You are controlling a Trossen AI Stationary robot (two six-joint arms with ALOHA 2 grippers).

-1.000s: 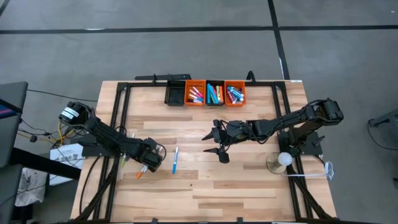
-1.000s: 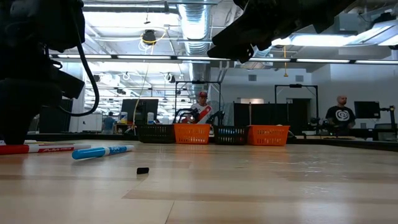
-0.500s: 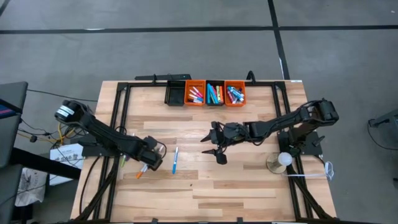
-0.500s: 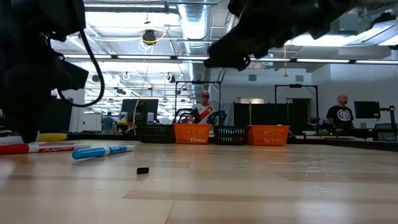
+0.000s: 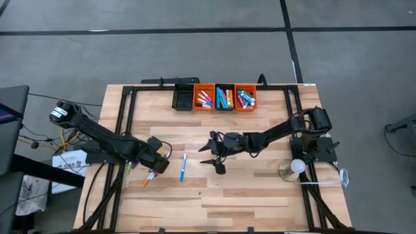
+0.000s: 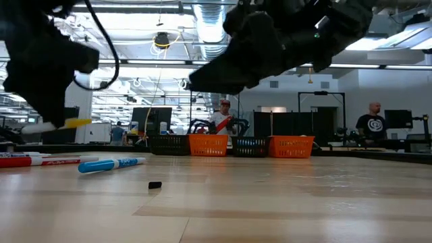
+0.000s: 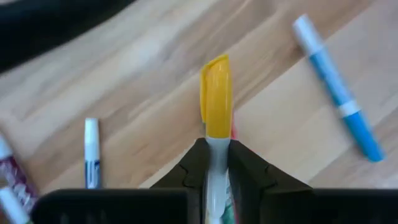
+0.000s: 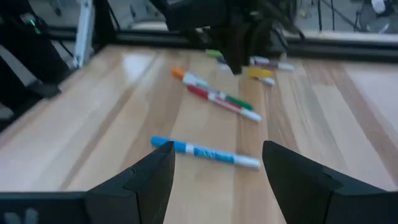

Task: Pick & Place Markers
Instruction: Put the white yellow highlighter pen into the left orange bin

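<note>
My left gripper (image 5: pixel 156 159) is over the table's left part, shut on a white marker with a yellow cap (image 7: pixel 216 93), which also shows in the low view (image 6: pixel 59 124). Below it lie a blue marker (image 5: pixel 183 167), an orange-tipped marker (image 5: pixel 148 178) and a red one (image 6: pixel 40 160), all flat on the wood. More markers are in three of the bins (image 5: pixel 203 98) at the far edge. My right gripper (image 5: pixel 212 155) hovers open near the table's middle, right of the blue marker (image 8: pixel 205 151), touching nothing. My left gripper pinches the marker's white barrel (image 7: pixel 216 142) just behind the yellow cap, between its two fingers. The marker lies across the fingers, its cap end sticking out to one side. It is lifted clear of the table and sits about level (image 6: pixel 59 124).
Two orange and two black bins (image 5: pixel 225 98) stand in a row at the far edge. A small black piece (image 6: pixel 154 184) lies on the wood near the blue marker. A white round object (image 5: pixel 296 167) sits by the right arm's base. People show in the room behind.
My left gripper has risen, and the yellow-capped marker has gone from just above the wood to lifted clear. My right gripper, staying open, has moved toward the table's left, closer to the blue marker.
</note>
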